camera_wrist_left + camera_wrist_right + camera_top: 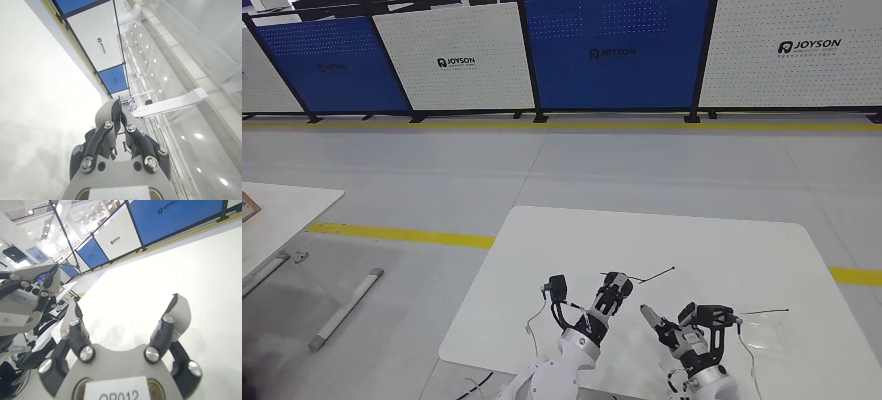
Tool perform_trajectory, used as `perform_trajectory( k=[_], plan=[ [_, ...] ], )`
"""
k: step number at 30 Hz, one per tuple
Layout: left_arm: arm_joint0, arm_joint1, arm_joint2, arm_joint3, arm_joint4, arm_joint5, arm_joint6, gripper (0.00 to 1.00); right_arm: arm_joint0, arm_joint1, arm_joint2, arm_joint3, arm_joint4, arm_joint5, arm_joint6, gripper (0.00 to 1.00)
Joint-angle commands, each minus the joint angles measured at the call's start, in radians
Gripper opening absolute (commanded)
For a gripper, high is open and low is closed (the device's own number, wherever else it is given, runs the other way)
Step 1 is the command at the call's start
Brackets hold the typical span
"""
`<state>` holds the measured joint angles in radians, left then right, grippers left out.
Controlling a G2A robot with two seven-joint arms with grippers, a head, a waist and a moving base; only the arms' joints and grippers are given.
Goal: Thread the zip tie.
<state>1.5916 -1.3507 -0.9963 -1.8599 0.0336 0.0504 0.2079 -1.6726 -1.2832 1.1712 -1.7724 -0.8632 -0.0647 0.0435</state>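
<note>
My left gripper (pixel 617 283) hovers over the near middle of the white table (pixel 572 240), shut on a thin black zip tie (pixel 652 276) that sticks out to both sides of it. In the left wrist view its fingers (pixel 115 115) are pressed together. The right wrist view shows that same left gripper (pixel 53 268) pinching the zip tie (pixel 65 237), whose long strand rises away from it. My right gripper (pixel 682 318) (pixel 125 300) is just to the right of the left one, open, with nothing between its fingers. A second black zip tie (pixel 767 312) lies on the table right of it.
A faint clear plastic bag (pixel 764 338) lies near the table's right front corner. Another white table (pixel 282 215) stands to the left across the floor. Blue and white pegboard panels (pixel 612 50) line the back.
</note>
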Motion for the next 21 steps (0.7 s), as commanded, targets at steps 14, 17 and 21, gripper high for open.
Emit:
perform_trajectory(
  k=[14, 17, 21],
  plan=[
    [-0.010, -0.006, 0.004, 0.004, -0.069, 0.001, -0.010, 0.00, 0.029, 0.002, -0.014, 0.025, -0.040, -0.023, 0.048, 1.00],
    [-0.010, -0.006, 0.004, 0.004, -0.069, 0.001, -0.010, 0.00, 0.029, 0.002, -0.014, 0.025, -0.040, -0.023, 0.048, 1.00],
    [-0.014, -0.007, 0.007, 0.015, -0.065, 0.005, -0.008, 0.00, 0.033, -0.001, -0.014, 0.030, -0.049, 0.007, 0.001, 1.00]
  ],
)
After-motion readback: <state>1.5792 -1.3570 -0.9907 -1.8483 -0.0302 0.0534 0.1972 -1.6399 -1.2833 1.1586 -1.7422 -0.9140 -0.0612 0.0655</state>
